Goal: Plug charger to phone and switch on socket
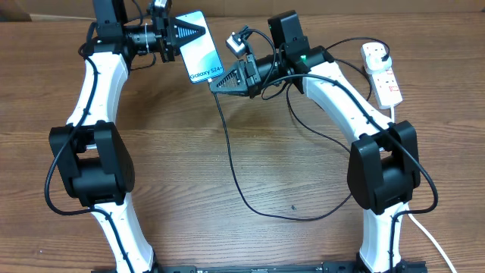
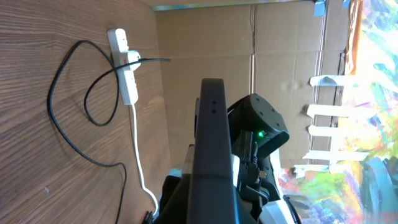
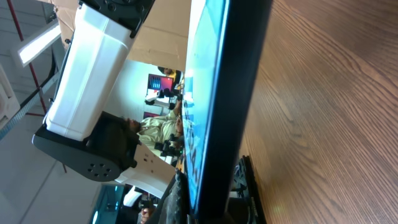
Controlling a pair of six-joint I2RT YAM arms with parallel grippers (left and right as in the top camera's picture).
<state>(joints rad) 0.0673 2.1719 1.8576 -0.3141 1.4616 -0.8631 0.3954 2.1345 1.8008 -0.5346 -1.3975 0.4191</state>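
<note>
The phone is held up off the table at the back, its blue screen facing up and the "Galaxy S24" end toward the right arm. My left gripper is shut on its upper part. My right gripper is shut on the cable's plug at the phone's lower end. Each wrist view shows the phone edge-on. The charger's black cable drops from under the right gripper, and its tip is hidden. It loops over the table to a plug in the white socket.
The socket's thick white cord runs toward the front right edge. A cable loop lies on the wooden table between the arms. A cardboard wall stands behind the table.
</note>
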